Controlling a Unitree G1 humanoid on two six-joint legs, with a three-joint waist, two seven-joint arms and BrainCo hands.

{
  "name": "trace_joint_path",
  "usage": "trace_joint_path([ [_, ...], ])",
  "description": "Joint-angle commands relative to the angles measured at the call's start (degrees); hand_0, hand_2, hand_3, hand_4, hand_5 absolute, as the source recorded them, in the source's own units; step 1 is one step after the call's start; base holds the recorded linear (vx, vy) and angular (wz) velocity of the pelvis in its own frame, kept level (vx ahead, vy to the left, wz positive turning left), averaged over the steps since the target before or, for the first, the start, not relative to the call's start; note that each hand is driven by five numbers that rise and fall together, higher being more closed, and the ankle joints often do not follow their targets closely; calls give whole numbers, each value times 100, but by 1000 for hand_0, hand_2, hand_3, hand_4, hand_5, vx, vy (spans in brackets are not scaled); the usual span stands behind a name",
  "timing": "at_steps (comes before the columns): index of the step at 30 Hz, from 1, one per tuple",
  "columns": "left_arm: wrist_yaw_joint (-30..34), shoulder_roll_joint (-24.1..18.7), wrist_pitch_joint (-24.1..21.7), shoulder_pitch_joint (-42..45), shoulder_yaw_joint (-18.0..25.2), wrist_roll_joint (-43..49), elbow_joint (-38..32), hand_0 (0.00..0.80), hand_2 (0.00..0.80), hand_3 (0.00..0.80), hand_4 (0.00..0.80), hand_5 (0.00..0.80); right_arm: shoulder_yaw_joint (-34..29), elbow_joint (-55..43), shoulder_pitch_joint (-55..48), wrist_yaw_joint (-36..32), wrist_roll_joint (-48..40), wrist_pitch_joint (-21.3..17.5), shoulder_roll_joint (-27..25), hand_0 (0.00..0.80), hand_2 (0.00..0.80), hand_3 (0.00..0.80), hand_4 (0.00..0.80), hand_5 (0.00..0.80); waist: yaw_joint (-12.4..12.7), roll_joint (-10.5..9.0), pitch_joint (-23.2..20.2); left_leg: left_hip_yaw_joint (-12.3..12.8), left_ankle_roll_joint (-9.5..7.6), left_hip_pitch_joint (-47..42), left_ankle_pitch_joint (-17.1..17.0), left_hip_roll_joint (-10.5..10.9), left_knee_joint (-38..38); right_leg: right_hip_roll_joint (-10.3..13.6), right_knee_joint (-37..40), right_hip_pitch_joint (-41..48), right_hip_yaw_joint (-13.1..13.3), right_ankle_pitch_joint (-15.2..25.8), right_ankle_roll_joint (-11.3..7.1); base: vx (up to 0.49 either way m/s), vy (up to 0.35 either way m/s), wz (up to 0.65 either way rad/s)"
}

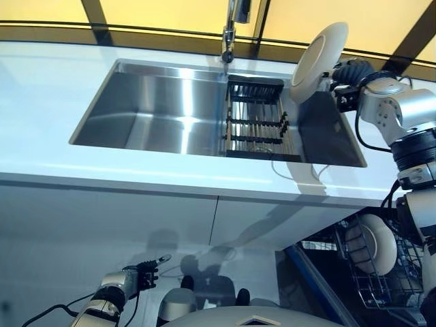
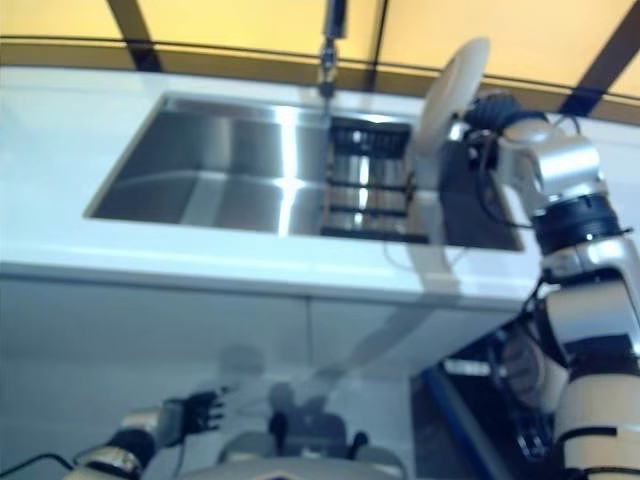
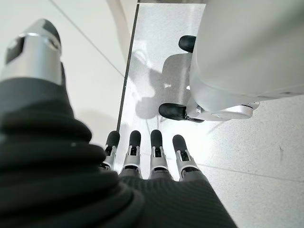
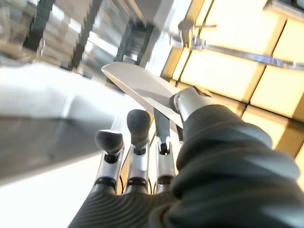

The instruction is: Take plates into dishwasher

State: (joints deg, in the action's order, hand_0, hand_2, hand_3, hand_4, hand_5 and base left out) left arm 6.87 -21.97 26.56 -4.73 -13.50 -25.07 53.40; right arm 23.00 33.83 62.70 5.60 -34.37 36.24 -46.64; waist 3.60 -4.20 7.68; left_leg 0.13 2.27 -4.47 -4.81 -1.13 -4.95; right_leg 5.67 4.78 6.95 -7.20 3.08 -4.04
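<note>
Overhead, white counter (image 1: 54,95) (steel sink (image 1: 150,109))

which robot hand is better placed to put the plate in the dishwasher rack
Right: the right robot hand already pinches the plate above the sink, with the rack below it. The left robot hand hangs low, empty.

Bright light glares off the sink (image 1: 157,109) floor and white table (image 1: 54,88). The right eye view is blurred throughout. Soft shadows fall on the cupboard front (image 1: 204,231) below.
</note>
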Motion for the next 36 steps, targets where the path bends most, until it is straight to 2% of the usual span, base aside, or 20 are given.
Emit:
trace_joint_path([
  [1, 162, -265, -208, -140, -395, 332, 382, 0, 0, 0, 0, 0, 191, 10, 573, -88, 206, -522, -683, 800, 800, 800, 800, 800, 16, -42, -262, 298, -126, -209, 630, -79, 100, 405, -401, -195, 29, -3, -527, -14, -28, -25],
  [9, 280, -268, -409, -62, -395, 557, 462, 0, 0, 0, 0, 0, 148, 150, 600, -502, 470, -662, -1278, 800, 800, 800, 800, 800, -136, -98, -311, 391, -105, -240, 687, -118, 113, 358, -385, -233, 163, 15, -536, -10, -23, -14],
  [20, 322, -292, -686, 130, -264, 733, 523, 0, 0, 0, 0, 0, -43, 20, 35, -1090, 901, -775, -1934, 800, 800, 800, 800, 800, -323, -162, -331, 524, -118, -244, 714, -147, 102, 301, -384, -310, 304, 45, -535, -5, -20, -8],
  [36, 410, -327, -1105, 309, -42, 953, 673, 0, 0, 0, 0, 0, -1204, -284, -1698, -1705, 1387, -1066, -2533, 800, 800, 800, 800, 800, -677, -158, -327, 733, -140, -236, 735, -189, 71, 216, -410, -464, 539, 80, -541, -1, -14, -8],
])
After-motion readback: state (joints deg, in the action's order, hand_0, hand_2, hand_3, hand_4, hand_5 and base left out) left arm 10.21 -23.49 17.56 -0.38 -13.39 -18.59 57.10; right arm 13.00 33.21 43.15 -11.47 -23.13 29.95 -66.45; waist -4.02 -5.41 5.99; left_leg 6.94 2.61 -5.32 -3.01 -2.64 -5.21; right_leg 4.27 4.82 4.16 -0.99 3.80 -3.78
